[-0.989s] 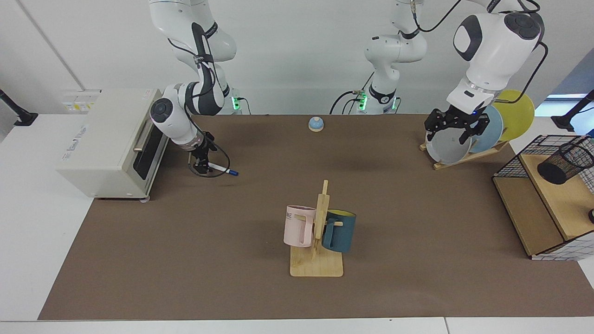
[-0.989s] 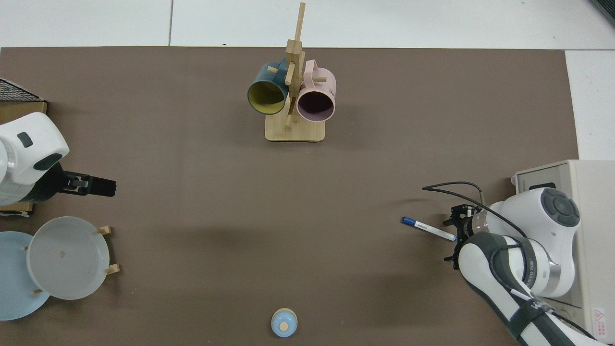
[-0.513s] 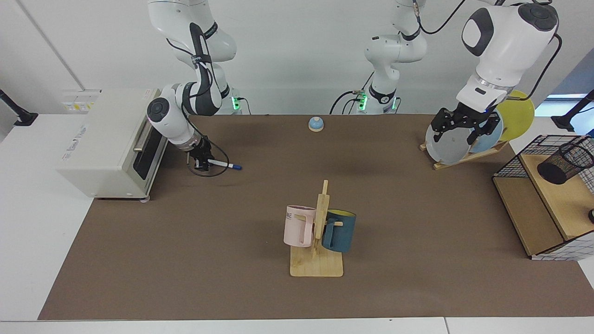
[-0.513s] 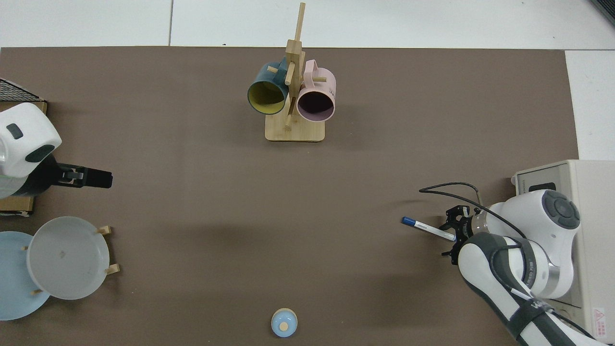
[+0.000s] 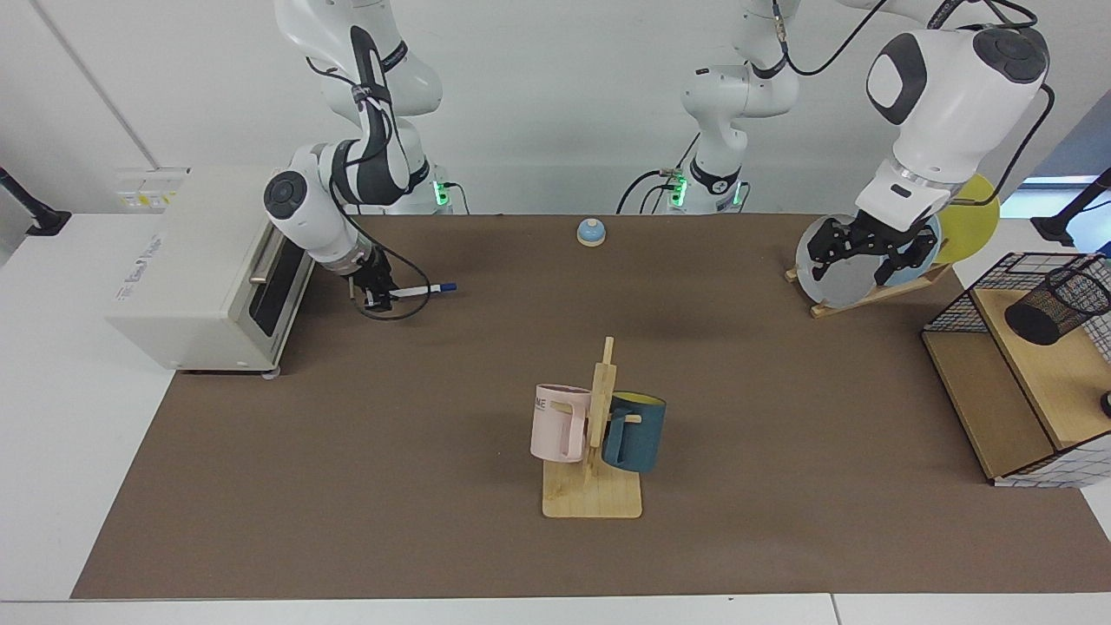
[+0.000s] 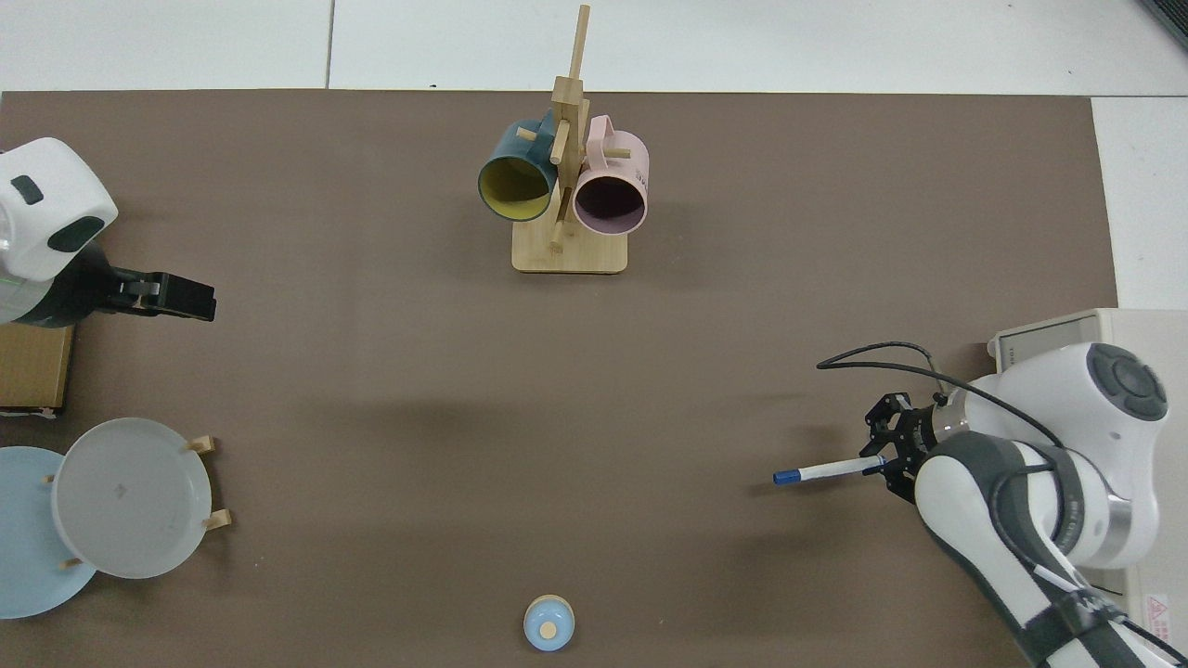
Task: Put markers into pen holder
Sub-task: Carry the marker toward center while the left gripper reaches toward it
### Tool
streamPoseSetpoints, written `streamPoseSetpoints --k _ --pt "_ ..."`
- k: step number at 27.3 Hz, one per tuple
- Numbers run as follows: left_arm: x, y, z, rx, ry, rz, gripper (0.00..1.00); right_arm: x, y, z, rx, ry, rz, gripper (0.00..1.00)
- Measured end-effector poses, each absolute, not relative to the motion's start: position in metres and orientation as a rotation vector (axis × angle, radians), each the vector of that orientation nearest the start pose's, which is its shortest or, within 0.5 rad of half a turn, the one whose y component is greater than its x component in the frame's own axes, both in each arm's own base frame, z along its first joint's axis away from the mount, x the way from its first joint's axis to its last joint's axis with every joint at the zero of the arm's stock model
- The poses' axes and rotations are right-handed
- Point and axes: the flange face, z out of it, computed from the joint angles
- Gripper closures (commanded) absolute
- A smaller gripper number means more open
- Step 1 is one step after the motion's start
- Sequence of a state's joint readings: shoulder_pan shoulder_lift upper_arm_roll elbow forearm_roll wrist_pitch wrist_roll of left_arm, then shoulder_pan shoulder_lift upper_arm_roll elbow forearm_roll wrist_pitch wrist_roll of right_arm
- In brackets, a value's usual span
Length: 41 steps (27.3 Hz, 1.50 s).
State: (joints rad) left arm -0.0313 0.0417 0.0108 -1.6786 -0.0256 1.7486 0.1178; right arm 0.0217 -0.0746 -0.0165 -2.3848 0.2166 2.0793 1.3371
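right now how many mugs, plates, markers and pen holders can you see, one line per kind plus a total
mugs: 2, pink and teal, on the wooden rack
plates: 3, grey, light blue, yellow, in the plate stand
markers: 1, held by the right pincer
pen holders: 1, on the shelf
total: 7

Marker (image 5: 423, 290) (image 6: 826, 471): slim white barrel, blue cap, roughly level, off the mat, gripped at one end.
Pen holder (image 5: 1057, 305): black mesh cup, tilted on wooden shelf.
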Motion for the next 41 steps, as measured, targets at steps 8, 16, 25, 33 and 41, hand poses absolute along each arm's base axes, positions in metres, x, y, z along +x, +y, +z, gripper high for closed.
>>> streamPoseSetpoints --k 8,16,25,33,41 --pt "0.579 -0.014 0.565 -3.157 0.219 -0.044 0.00 0.479 0.006 0.439 -2.347 1.972 0.460 1.00" --pt "0.578 -0.018 0.564 -3.106 0.595 -0.041 0.00 0.495 0.024 0.513 -2.249 1.865 0.394 1.00" --pt "0.577 -0.034 0.564 -2.993 1.020 -0.046 0.00 0.503 0.084 0.556 -2.198 1.844 0.351 1.00" --pt "0.572 -0.077 0.569 -2.865 1.339 -0.063 0.00 0.502 0.166 0.563 -2.082 1.900 0.308 1.00" --pt "0.570 -0.096 0.575 -2.653 1.827 -0.143 0.00 0.498 0.215 0.552 -2.064 1.908 0.314 1.00"
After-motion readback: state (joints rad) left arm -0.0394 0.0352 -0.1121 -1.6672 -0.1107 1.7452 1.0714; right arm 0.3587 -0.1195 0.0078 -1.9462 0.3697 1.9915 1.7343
